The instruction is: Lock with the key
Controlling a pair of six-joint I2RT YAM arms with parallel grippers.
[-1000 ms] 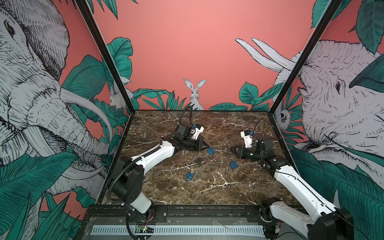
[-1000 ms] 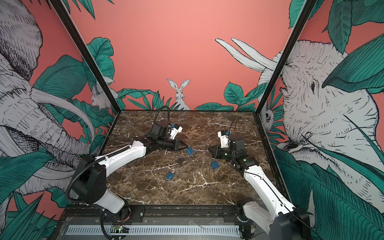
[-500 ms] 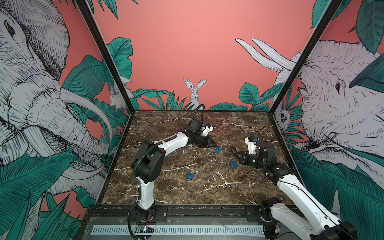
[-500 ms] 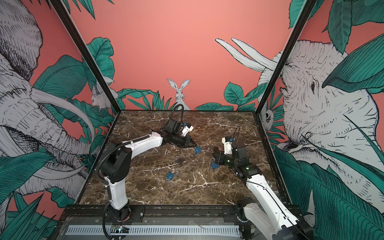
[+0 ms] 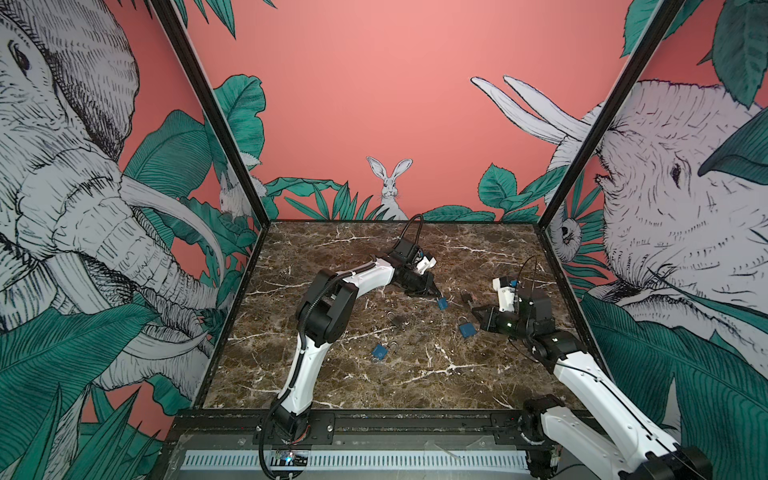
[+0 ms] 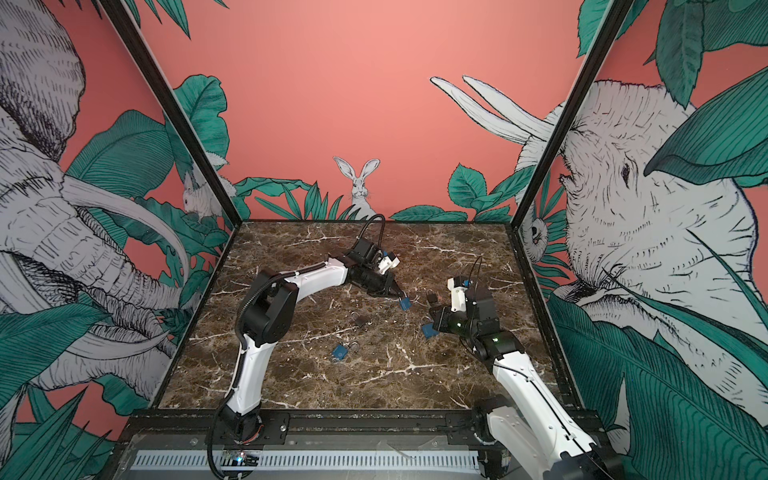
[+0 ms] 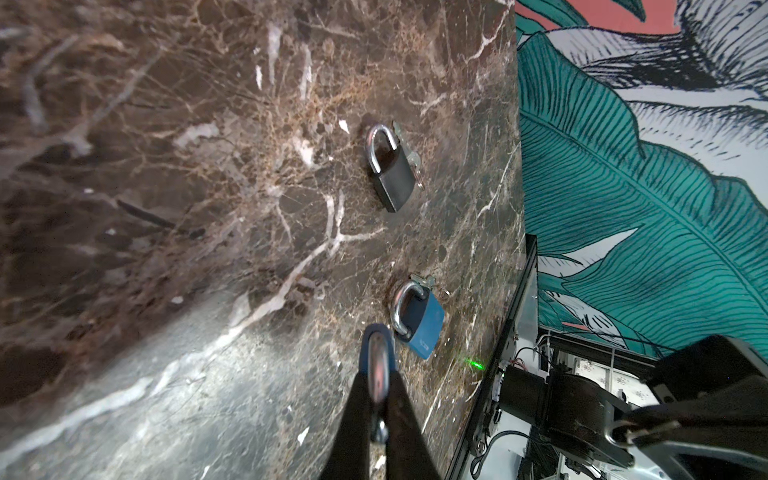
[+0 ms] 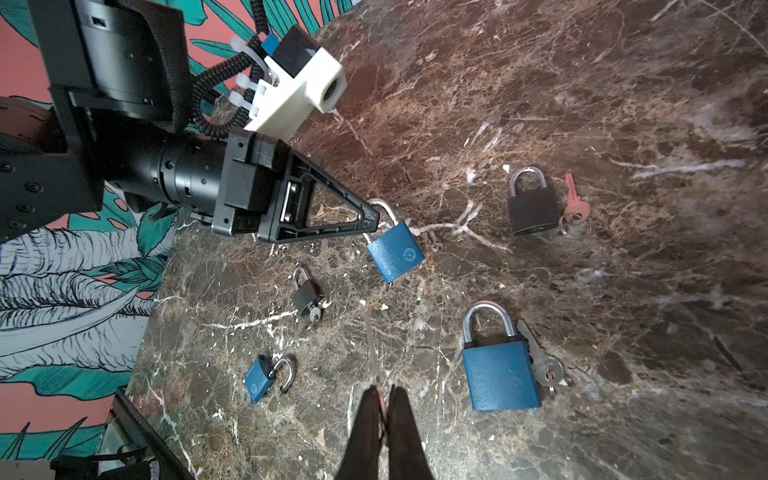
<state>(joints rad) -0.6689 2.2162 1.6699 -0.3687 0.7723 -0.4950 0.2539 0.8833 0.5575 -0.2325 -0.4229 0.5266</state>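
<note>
My left gripper (image 5: 435, 293) is shut on the shackle of a blue padlock (image 5: 441, 303), which hangs just above the marble near the table's middle. In the right wrist view the padlock (image 8: 395, 251) dangles from the left gripper (image 8: 372, 218) with its face showing. In the left wrist view it appears edge-on (image 7: 376, 345) between the fingers (image 7: 357, 399). My right gripper (image 8: 384, 392) is shut on a thin copper-coloured key (image 8: 370, 345) whose blade points toward the held padlock, a short way from it. In both top views the right gripper (image 6: 432, 311) sits right of the padlock.
Several other padlocks lie on the marble table (image 5: 374, 386): a large blue one with a key (image 8: 500, 374), a black one beside a red key (image 8: 533, 210), a small black one (image 8: 306, 297) and a small blue one with its shackle open (image 8: 259, 376).
The left arm has carried the blue padlock to the right, toward the middle. The right gripper has come forward and down slightly, with the key still in it.
</note>
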